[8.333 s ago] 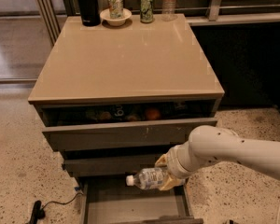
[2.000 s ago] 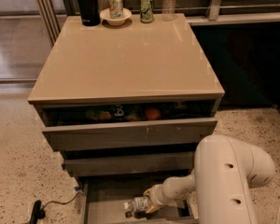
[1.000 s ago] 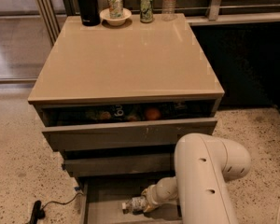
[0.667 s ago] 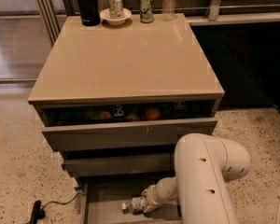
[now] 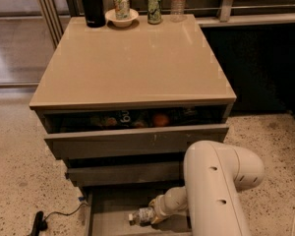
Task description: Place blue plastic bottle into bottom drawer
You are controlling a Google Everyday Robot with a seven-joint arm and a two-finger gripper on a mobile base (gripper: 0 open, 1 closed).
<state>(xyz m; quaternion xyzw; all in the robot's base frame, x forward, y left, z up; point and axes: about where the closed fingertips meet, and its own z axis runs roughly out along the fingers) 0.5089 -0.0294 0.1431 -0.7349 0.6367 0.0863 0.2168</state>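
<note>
Claw (image 5: 155, 216), bottom centre, reaches low to lay blue plastic bottle (image 5: 140, 216) flat in bottom drawer (image 5: 113, 204); I can't tell its grip.

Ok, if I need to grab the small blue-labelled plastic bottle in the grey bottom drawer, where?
Mid-body, on the label, from above: the small blue-labelled plastic bottle lies on its side, cap left, in the grey bottom drawer, with the hand at its base end.

We find the bottle (image 5: 140, 216) lying in the bottom drawer (image 5: 105, 222), our gripper (image 5: 155, 214) right against its right end. Two drawers sit above, and a bowl (image 5: 122, 19) stands at the back of the cabinet top (image 5: 132, 63).
</note>
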